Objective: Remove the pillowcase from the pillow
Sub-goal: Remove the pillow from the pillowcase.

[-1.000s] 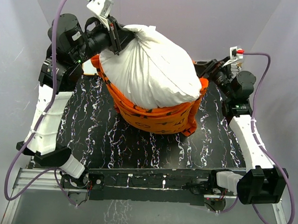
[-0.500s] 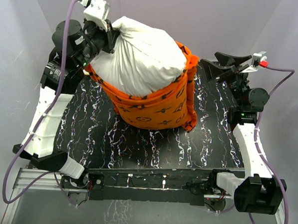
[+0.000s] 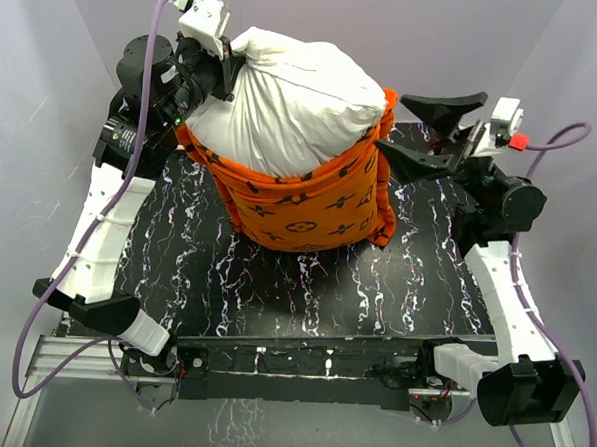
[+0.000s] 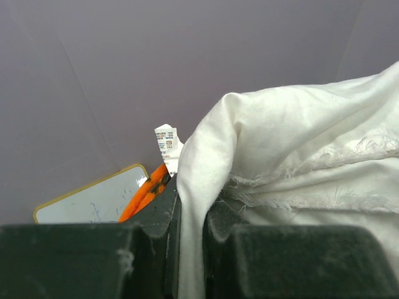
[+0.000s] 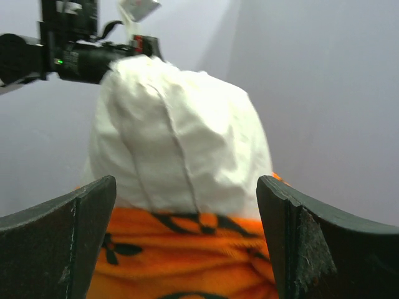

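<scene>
On the marbled surface [image 3: 275, 292] the white pillow [image 3: 295, 98] rises out of the orange pillowcase [image 3: 310, 204] bunched round its lower half. The left claw [image 3: 224, 74] is clamped on the pillow's top corner. The right claw [image 3: 424, 130] gapes wide just beside the case, and should pinch orange cloth only.
</scene>
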`<state>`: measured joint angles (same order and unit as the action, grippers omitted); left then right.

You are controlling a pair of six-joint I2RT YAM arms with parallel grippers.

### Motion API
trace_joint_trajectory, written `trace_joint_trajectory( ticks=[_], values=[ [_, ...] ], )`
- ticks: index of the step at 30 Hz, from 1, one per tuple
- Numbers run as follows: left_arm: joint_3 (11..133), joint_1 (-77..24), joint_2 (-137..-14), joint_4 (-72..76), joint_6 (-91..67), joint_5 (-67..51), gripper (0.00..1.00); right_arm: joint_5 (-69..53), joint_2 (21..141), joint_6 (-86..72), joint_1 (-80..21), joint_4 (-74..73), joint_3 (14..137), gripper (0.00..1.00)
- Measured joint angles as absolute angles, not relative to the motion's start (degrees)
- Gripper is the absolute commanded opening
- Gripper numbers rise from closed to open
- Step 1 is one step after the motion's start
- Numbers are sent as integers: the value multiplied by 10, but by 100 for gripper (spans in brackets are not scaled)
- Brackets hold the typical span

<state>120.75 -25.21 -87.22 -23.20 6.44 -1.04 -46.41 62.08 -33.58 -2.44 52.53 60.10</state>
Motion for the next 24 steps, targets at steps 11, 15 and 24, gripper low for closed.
trace_joint_trajectory(
  ticks=[11, 15, 24],
  values=[
    [1216, -251, -872, -245, 73, -35, 0, -463, 691, -124, -216, 330, 742, 67],
    [1215, -244, -869, -249, 86, -67, 91, -432, 717, -79, -227, 276, 772, 16],
    [1193, -245, -768, -273, 155, -128, 97, -333, 755, -61, -282, 203, 821, 8]
  ],
)
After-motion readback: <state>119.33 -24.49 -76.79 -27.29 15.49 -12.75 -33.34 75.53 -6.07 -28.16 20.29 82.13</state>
